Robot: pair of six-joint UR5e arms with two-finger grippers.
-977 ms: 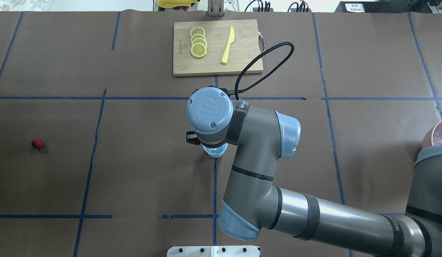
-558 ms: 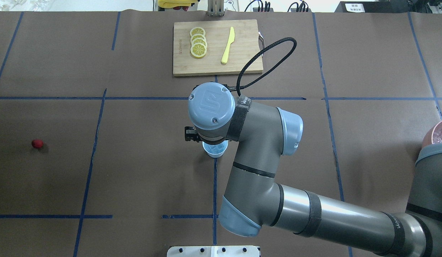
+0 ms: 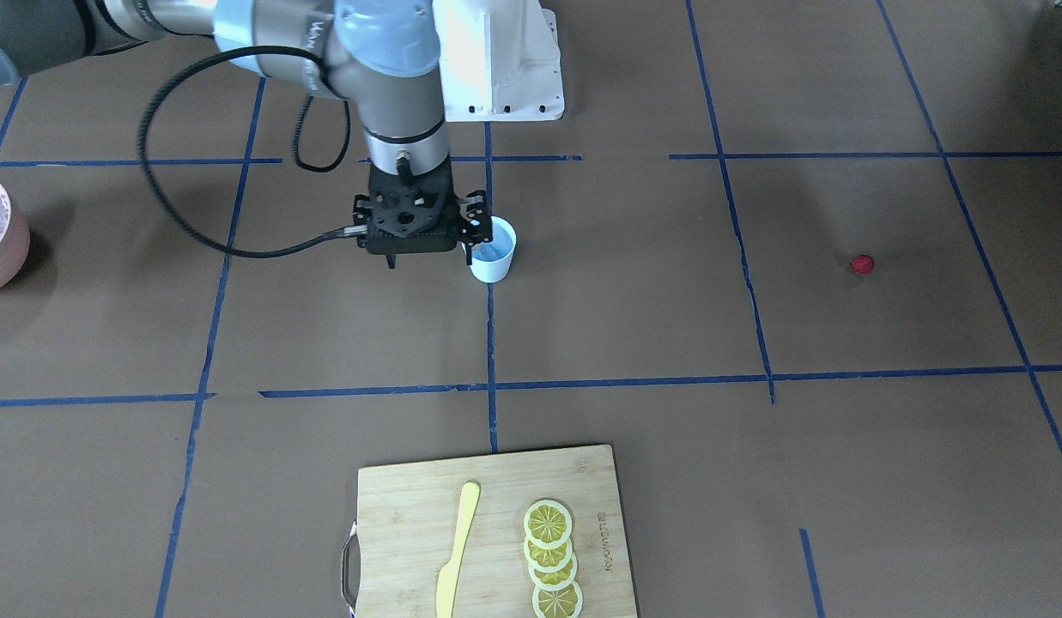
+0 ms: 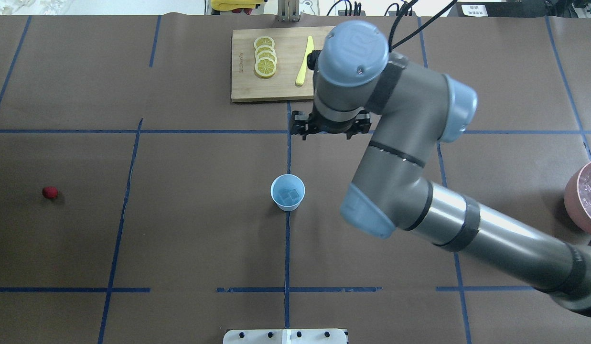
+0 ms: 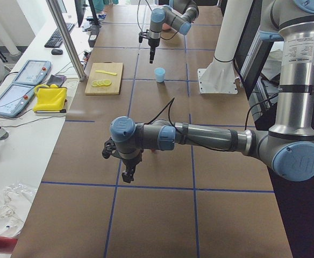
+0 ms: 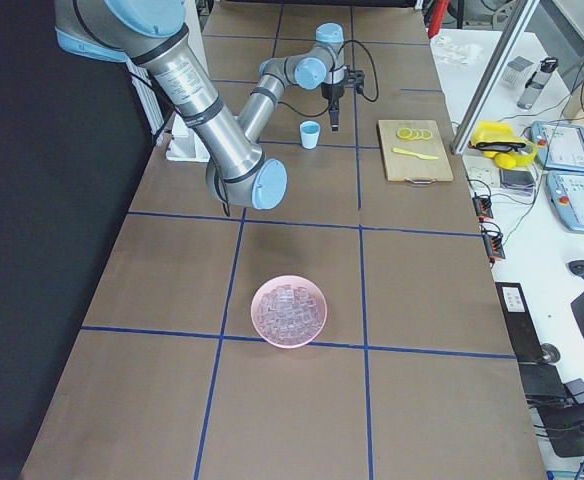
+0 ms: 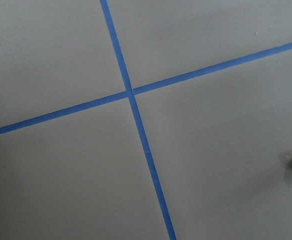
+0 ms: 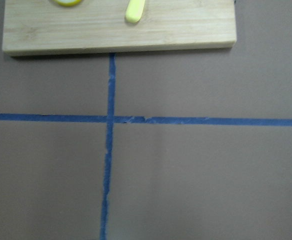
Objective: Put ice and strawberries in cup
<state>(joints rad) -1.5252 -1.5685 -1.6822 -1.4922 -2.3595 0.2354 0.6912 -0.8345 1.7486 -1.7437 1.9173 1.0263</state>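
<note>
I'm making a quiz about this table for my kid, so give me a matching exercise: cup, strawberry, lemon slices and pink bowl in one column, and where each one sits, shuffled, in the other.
Things:
1. cup
2. strawberry
3. lemon slices
4. pink bowl

Places:
A. on the wooden board, beside the yellow knife
B. at the table's end on the robot's right, full of ice
C. alone on the table cover, far on the robot's left
D. on a blue tape line mid-table, a little ice inside

Pairs: 1-D, 2-C, 3-A, 4-B
</note>
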